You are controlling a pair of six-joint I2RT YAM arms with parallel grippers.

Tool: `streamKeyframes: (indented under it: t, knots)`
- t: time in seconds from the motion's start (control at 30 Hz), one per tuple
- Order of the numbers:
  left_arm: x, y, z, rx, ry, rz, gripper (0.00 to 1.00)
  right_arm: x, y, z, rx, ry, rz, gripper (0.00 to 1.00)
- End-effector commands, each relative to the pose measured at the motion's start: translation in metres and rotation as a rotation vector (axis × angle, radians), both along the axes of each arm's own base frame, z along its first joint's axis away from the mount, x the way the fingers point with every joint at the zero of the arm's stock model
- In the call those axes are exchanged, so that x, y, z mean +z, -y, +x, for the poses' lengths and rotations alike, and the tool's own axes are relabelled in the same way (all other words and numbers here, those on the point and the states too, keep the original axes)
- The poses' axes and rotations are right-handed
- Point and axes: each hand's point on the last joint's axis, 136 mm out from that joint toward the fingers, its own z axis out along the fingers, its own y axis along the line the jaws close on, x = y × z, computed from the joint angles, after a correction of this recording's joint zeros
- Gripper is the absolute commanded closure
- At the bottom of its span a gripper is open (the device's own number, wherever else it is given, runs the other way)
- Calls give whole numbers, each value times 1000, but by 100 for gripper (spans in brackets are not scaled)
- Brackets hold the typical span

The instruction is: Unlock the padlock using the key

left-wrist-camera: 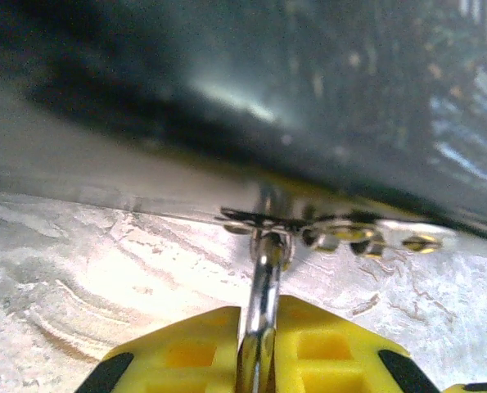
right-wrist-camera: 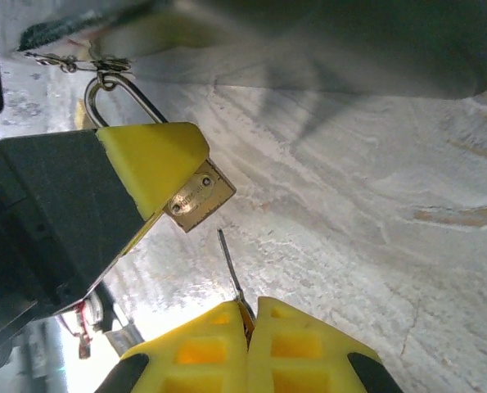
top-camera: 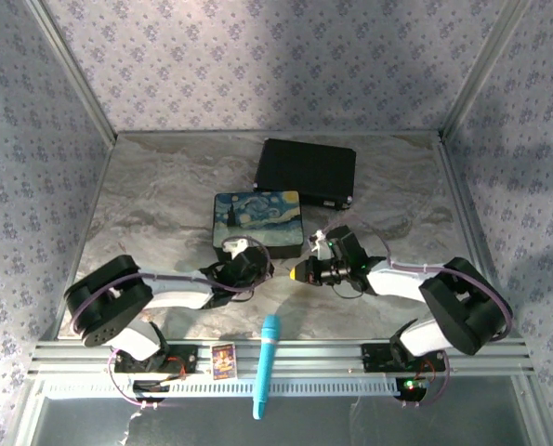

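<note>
In the right wrist view the brass padlock (right-wrist-camera: 199, 195) hangs tilted, its silver shackle hooked on a small chain (right-wrist-camera: 71, 60) at the painted box's edge. My left gripper (top-camera: 250, 262) is shut on the padlock; one of its yellow fingers (right-wrist-camera: 149, 160) covers most of the body. In the left wrist view the left gripper (left-wrist-camera: 259, 309) pinches the padlock (left-wrist-camera: 264, 270), of which just the shackle shows. My right gripper (right-wrist-camera: 251, 304) is shut on the thin silvery key (right-wrist-camera: 230, 262). The key's tip points up at the padlock's bottom face, a small gap below it. The right gripper (top-camera: 301, 272) faces the left one.
The painted box (top-camera: 257, 221) stands just behind both grippers, and a black case (top-camera: 306, 172) lies farther back. A blue marker pen (top-camera: 267, 372) and a small picture card (top-camera: 223, 360) rest on the near rail. Marble tabletop (top-camera: 164, 204) spreads to the left.
</note>
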Motion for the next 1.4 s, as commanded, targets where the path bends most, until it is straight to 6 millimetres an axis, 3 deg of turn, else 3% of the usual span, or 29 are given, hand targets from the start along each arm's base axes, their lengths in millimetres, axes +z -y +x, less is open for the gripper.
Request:
streamKeyframes:
  t: [0.0, 0.37, 0.6, 0.9, 1.37]
  knots:
    - [27, 6, 7, -9, 53, -122, 93, 13, -9, -9, 73, -81, 132, 100]
    - [45, 28, 10, -63, 107, -327, 91, 6, -22, -9, 103, -218, 260, 100]
    - [40, 31, 11, -35, 93, -426, 95, 3, -21, -6, 78, -227, 274, 100]
    - [38, 28, 11, -18, 83, -445, 99, -1, -12, -5, 20, -262, 301, 100]
    - [41, 39, 8, -61, 62, -455, 100, 11, -28, 11, 1, -261, 431, 100]
